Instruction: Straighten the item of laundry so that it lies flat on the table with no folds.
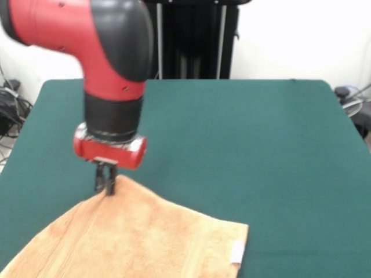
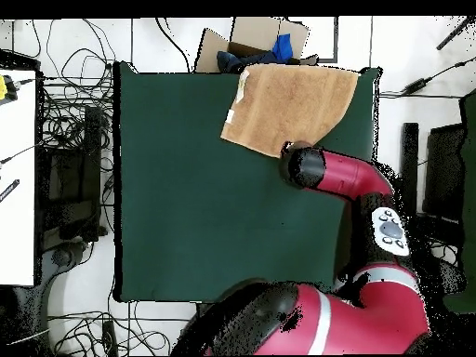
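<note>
A: Front view first: what is the claw (image 1: 106, 184) doing?

B: Its 2 dark fingers (image 1: 110, 183) hang close together below the red wrist, tips down at the far corner of the peach-orange towel (image 1: 133, 237). They look pinched on that corner, which rises to a small peak right at the tips.

A: And where does the towel sit?

B: At the near edge of the green table (image 1: 261, 150), left of centre in the front view, running off the bottom of the picture. It lies mostly spread out, with 1 white tag (image 1: 236, 252) on its right edge.

A: Overhead?

B: There the towel (image 2: 293, 104) lies at the table's (image 2: 204, 204) top edge, toward the right, and the arm's wrist covers the gripper itself. A cardboard box (image 2: 244, 39) with blue cloth (image 2: 281, 46) sits on the floor just past that edge, and cables (image 2: 70, 112) lie along the left side.

A: Anything blocking the arm?

B: The felt around the towel is bare.
</note>
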